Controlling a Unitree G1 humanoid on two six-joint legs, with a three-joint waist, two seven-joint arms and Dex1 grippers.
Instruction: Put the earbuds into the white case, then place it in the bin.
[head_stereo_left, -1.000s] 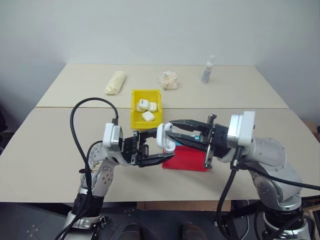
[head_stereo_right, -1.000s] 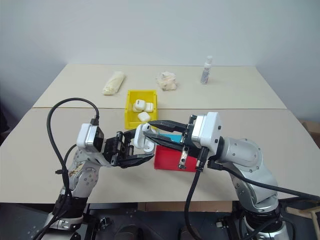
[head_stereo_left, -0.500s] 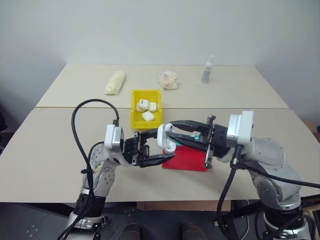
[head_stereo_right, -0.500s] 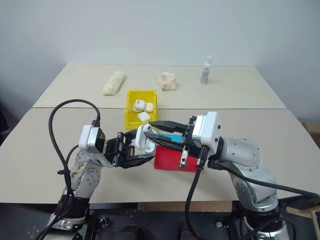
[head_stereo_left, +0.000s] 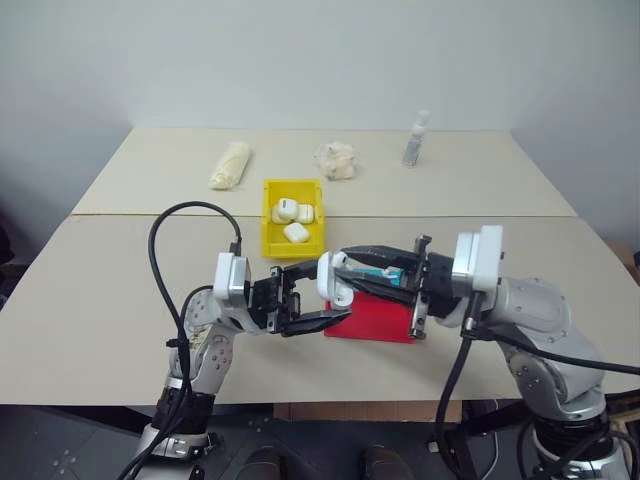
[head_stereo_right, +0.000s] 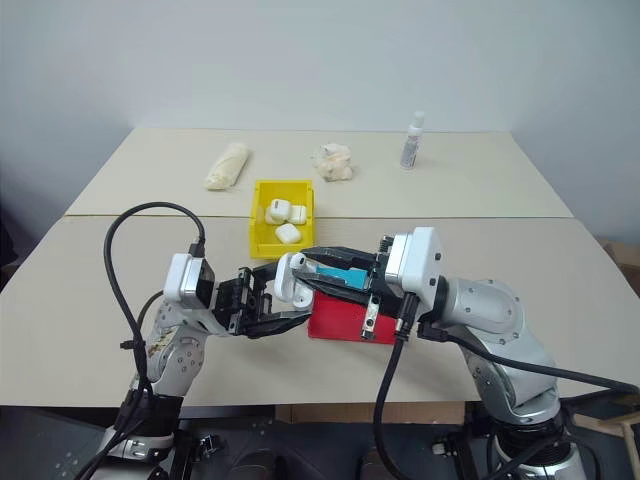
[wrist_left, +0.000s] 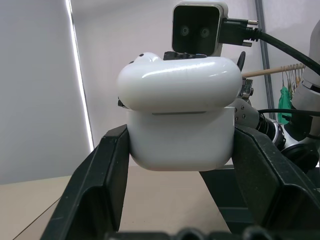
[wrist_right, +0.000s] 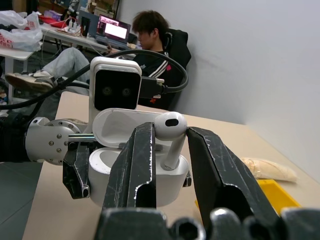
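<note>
The left claw is clamped on the white case, lid flipped up, above the near surface. The right claw pinches an earbud, its stem seemingly entering the case. The yellow bin sits just beyond.

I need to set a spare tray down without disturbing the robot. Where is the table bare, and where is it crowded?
Bare: the near table left of the left gripper, and its right end beyond the red tray. Crowded: the middle, where both grippers meet at the white case before the yellow bin; the far table holds a bottle and bundles.
</note>
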